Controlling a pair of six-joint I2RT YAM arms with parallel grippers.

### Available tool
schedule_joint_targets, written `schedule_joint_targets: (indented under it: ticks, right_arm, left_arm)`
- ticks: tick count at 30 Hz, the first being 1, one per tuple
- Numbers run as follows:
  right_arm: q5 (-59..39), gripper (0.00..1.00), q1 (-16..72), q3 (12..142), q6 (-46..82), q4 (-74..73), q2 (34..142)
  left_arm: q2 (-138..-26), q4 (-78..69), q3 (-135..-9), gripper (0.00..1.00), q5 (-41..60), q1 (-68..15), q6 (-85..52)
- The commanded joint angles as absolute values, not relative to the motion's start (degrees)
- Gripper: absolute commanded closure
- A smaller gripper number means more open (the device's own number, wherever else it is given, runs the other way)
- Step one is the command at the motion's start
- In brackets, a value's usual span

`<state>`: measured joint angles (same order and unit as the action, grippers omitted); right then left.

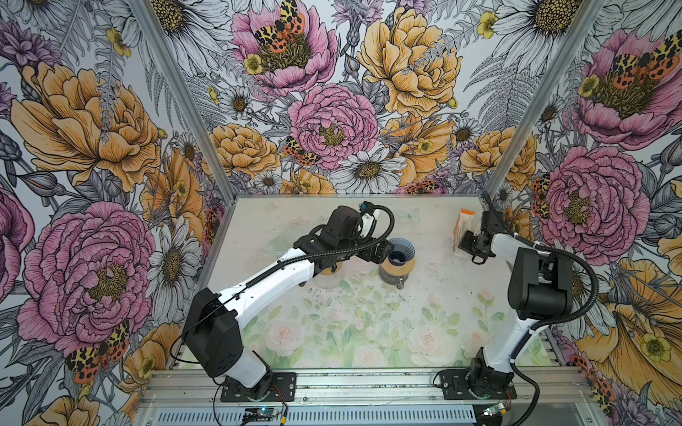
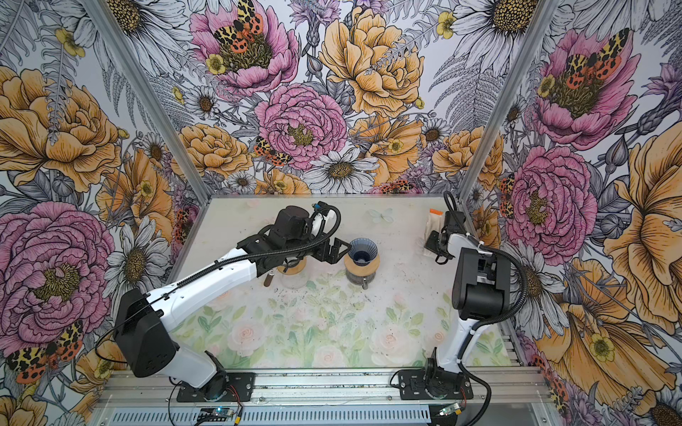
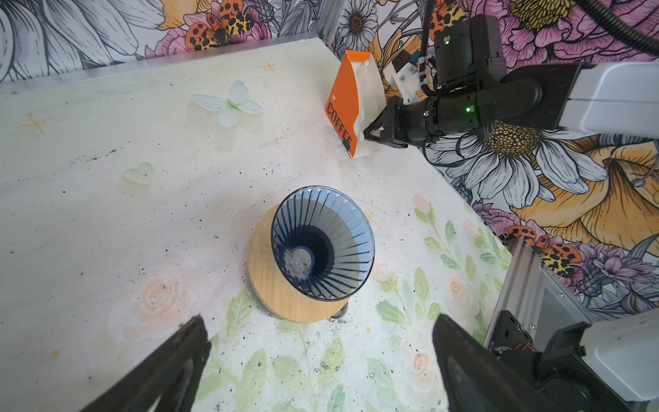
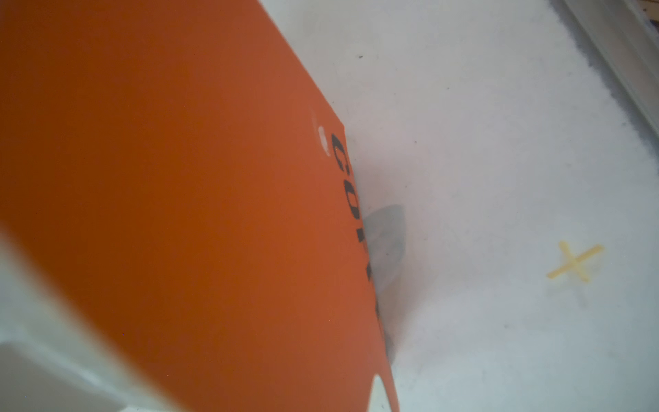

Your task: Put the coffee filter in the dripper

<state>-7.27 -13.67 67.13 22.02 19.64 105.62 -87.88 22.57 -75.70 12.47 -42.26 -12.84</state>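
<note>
Dripper (image 3: 322,242) sits empty, so nothing's done yet; right gripper (image 3: 368,135) is pinched shut against the orange coffee filter pack (image 3: 343,101), left gripper (image 3: 319,323) spread wide nearby.

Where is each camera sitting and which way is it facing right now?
Top views: high over the front edge, looking down on the table; left arm, right arm whole.
Left wrist: above the dripper, looking down; open left gripper shows, right arm at the coffee package beyond.
Right wrist: against the coffee package, table behind; own fingers not discernible.
Shared: top and left wrist views show dripper and coffee package.
</note>
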Motion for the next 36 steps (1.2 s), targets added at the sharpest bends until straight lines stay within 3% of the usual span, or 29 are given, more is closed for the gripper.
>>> schedule_joint_targets:
  ticks: [1,9,15,22,36]
  right_arm:
    - [-6.0,1.0,-13.3,65.8,23.3,19.6,102.3]
    - [-5.9,1.0,-13.3,61.9,24.2,21.5,99.1]
    - [-5.4,0.88,-13.4,61.0,24.2,21.7,98.7]
    - [-5.2,0.8,-13.4,62.1,23.7,21.6,98.4]
    - [-3.1,0.81,-13.5,65.2,22.4,21.1,99.6]
  left_arm:
    - [-88.5,22.9,-77.1,0.01,13.3,-42.9,-11.5]
    - [-88.8,22.9,-77.1,0.01,13.5,-42.8,-11.6]
    - [-89.0,22.9,-77.1,0.01,13.7,-42.8,-11.6]
    - [-89.2,22.9,-77.2,0.01,13.6,-42.9,-11.9]
    - [-90.1,23.1,-78.1,0.01,14.0,-43.0,-11.9]
